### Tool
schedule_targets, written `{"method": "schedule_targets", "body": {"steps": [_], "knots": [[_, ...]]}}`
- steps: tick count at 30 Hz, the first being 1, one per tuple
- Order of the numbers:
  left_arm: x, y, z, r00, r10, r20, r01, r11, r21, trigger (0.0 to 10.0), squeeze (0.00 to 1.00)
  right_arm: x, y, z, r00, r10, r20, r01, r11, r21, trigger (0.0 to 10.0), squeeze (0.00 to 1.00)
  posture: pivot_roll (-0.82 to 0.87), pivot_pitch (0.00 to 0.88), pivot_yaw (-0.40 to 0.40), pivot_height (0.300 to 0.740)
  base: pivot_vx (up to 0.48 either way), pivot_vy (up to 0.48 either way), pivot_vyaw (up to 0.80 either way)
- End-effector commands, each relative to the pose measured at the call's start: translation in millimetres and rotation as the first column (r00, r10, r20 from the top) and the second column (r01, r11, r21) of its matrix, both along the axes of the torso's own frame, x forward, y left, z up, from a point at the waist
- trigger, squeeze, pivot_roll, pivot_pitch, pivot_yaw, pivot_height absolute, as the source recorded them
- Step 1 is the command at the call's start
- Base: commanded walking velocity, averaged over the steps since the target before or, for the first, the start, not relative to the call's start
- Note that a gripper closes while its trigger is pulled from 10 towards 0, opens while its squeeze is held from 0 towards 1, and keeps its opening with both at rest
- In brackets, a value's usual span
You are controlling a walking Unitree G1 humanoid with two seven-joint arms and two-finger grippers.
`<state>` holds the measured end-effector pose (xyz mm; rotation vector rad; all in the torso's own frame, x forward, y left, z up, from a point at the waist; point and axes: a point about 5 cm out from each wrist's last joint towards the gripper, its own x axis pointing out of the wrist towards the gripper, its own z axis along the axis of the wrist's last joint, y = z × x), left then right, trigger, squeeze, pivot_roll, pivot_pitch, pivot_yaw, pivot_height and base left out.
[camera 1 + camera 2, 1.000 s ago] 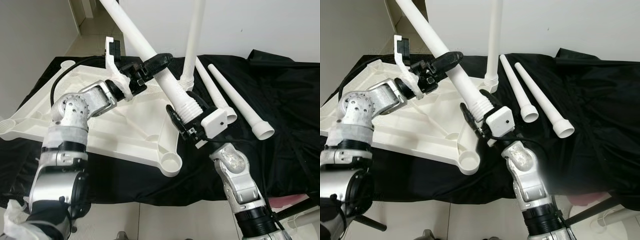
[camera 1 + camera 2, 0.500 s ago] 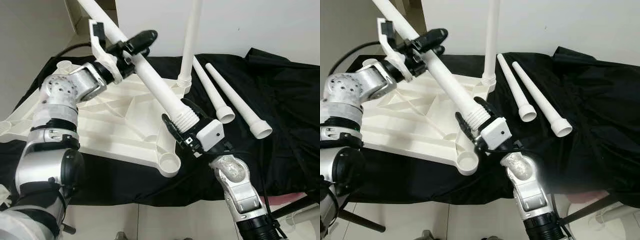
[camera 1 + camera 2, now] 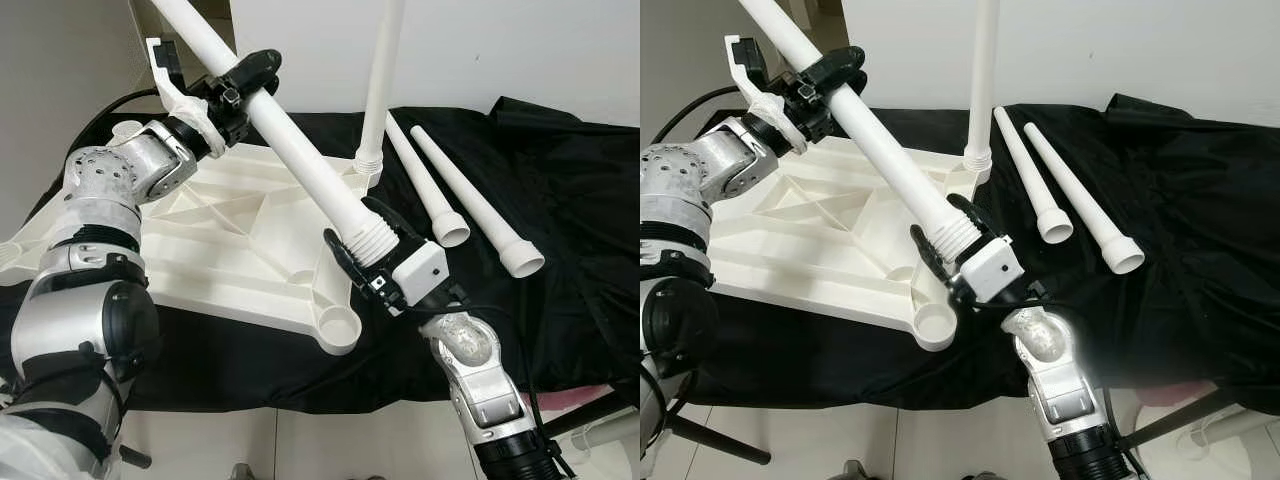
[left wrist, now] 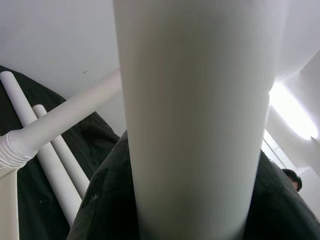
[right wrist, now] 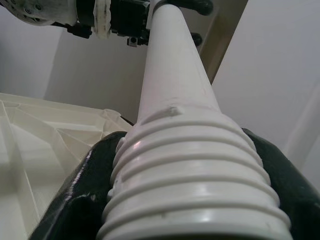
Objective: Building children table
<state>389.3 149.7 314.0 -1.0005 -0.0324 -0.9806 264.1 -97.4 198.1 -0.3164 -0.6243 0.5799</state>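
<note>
Right hand (image 3: 362, 258) clamping table leg (image 3: 300, 160) threaded end, left hand (image 3: 243, 85) gripping shaft, no writing.

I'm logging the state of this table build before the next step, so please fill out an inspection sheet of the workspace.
Surface: black cloth covers the work area, tiled floor below.
Job's things: white tabletop lies underside up; one leg stands upright in its far corner socket; two spare legs lie side by side on the cloth; the near corner socket is empty.
Held leg: tilted, carried by both claws, threaded end low.
Clutter: nothing seen.
Grippers: left claw shut on the shaft high up; right claw shut on the threaded end.
Cables: black cable by the left arm; thin black wire at the right wrist.
Surroundings: white walls, doorway behind.
</note>
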Motion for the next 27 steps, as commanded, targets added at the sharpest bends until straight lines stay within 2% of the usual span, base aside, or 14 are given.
{"method": "schedule_targets", "body": {"steps": [1,2,3,10,11,13,15,20,27], "knots": [[-11.0,6.0,18.7,0.963,-0.116,0.242,0.138,0.988,-0.073,0.0,0.0,0.2,-3.1,-6.9,0.999,-0.026,-0.019,0.026,1.0,-0.009,10.0,0.39,-0.09,0.074,0.04,0.74,0.0,0.0,0.0],[-10.0,5.9,17.7,0.966,-0.113,0.232,0.132,0.989,-0.066,4.0,0.0,0.3,-3.4,-8.3,0.999,-0.021,-0.031,0.021,1.0,0.005,10.0,1.0,-0.09,0.074,0.04,0.74,0.0,0.0,0.0],[-8.8,5.7,16.5,0.97,-0.114,0.216,0.129,0.99,-0.058,10.0,0.0,0.0,-3.8,-8.9,0.999,-0.022,-0.032,0.022,1.0,0.01,10.0,1.0,-0.09,0.076,0.041,0.74,0.0,0.0,0.0],[-5.4,5.6,14.2,0.974,-0.09,0.206,0.096,0.995,-0.02,10.0,0.0,-1.5,-7.2,-12.0,0.998,-0.046,-0.045,0.047,0.999,0.019,10.0,1.0,-0.09,0.082,0.042,0.74,0.0,0.0,0.0],[-4.3,6.5,15.3,0.973,-0.067,0.22,0.069,0.998,0.001,10.0,0.0,-1.6,-9.8,-15.2,0.996,-0.055,-0.074,0.057,0.998,0.037,10.0,0.0,-0.09,0.082,0.042,0.74,0.0,0.0,0.0],[-4.3,6.5,15.3,0.973,-0.067,0.22,0.069,0.998,0.001,10.0,0.0,-1.6,-9.8,-15.2,0.996,-0.055,-0.074,0.057,0.998,0.037,10.0,0.0,-0.09,0.082,0.042,0.74,0.0,0.0,0.0],[-2.8,9.9,20.0,0.97,-0.024,0.241,0.018,0.999,0.028,10.0,0.0,-3.9,-16.9,-24.7,0.989,-0.077,-0.127,0.083,0.995,0.05,10.0,0.0,-0.09,0.085,0.041,0.74,0.0,0.0,0.0],[-0.6,15.1,26.2,0.958,0.038,0.285,-0.057,0.997,0.06,10.0,0.0,-4.5,-22.0,-32.1,0.983,-0.104,-0.15,0.11,0.993,0.035,10.0,0.0,-0.09,0.086,0.043,0.74,0.0,0.0,0.0],[-1.6,5.3,29.1,0.928,0.056,0.367,-0.113,0.984,0.137,10.0,0.0,1.2,-14.4,-25.3,0.982,-0.106,-0.156,0.117,0.991,0.058,10.0,0.0,-0.1,0.088,0.044,0.74,0.0,0.0,0.0]]}}
